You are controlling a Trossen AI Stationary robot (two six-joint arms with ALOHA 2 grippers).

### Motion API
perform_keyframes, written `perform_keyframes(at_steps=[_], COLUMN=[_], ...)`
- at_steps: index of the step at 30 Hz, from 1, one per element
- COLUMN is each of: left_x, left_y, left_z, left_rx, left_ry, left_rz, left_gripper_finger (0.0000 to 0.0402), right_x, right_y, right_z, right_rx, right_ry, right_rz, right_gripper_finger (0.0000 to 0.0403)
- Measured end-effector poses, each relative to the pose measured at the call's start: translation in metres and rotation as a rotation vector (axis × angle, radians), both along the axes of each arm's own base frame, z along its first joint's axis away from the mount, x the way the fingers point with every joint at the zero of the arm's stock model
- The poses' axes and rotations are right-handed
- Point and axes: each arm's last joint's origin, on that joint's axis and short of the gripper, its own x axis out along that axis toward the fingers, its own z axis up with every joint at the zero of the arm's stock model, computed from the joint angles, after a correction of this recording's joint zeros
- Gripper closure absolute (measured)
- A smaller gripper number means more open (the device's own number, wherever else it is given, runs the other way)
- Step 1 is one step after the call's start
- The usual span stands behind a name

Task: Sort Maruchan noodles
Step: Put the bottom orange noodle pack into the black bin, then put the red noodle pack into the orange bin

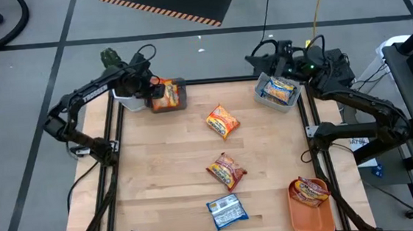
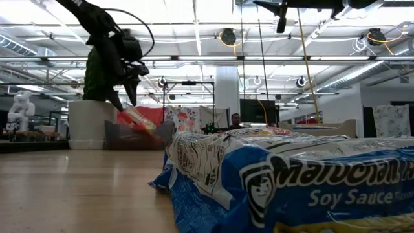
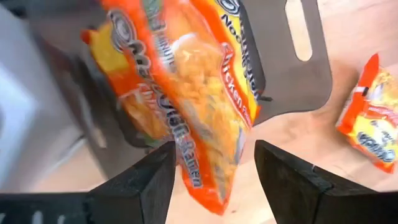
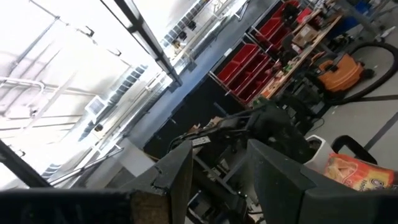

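The left end effector (image 3: 211, 171) hovers at the far left corner of the desk (image 1: 168, 185), its fingers spread apart. An orange Maruchan noodle packet (image 3: 186, 93) hangs between and just beyond them, tilted, over a dark bin (image 1: 169, 96); it looks released or nearly so, though contact with the fingers cannot be confirmed.

3 more packets lie on the desk well away from that end effector: an orange packet (image 1: 222, 121), a red-brown packet (image 1: 227, 171) and a blue packet (image 1: 226, 210).

The right end effector (image 4: 217, 168) waits raised over a grey bin (image 1: 263, 101) at the far right corner, fingers apart, holding nothing visible.

The packets look light, thin and crinkly, probably slippery with brittle noodles inside. Pinching a short edge or across the flat middle seems safest.
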Motion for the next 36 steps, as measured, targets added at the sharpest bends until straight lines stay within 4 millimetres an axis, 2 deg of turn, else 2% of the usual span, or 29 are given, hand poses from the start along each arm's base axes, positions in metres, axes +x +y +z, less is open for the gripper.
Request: perform_keyframes(at_steps=[10,15,22,28,36], left_x=[-0.012,-0.005,0.017,0.040,0.070], left_y=[-0.018,-0.034,-0.063,-0.096,-0.153], left_z=[0.031,0.042,0.047,0.047,0.053], left_rx=[0.081,0.099,0.066,0.014,0.036], left_ry=[-0.082,-0.119,-0.164,-0.178,-0.236], left_rz=[0.000,-0.035,-0.127,-0.206,-0.305], left_gripper_finger=[0.0179,0.0179,0.0179,0.0179,0.0179], right_x=[0.006,0.007,0.009,0.009,0.000], right_y=[0.006,0.007,0.012,0.039,0.086], right_z=[-0.005,-0.011,-0.020,-0.023,-0.046], right_rx=[-0.012,-0.002,0.044,0.056,0.060], right_ry=[0.054,0.116,0.196,0.275,0.571], right_rz=[0.006,0.049,0.177,0.322,0.430], right_gripper_finger=[0.0257,0.0257,0.0257,0.0257,0.0257])
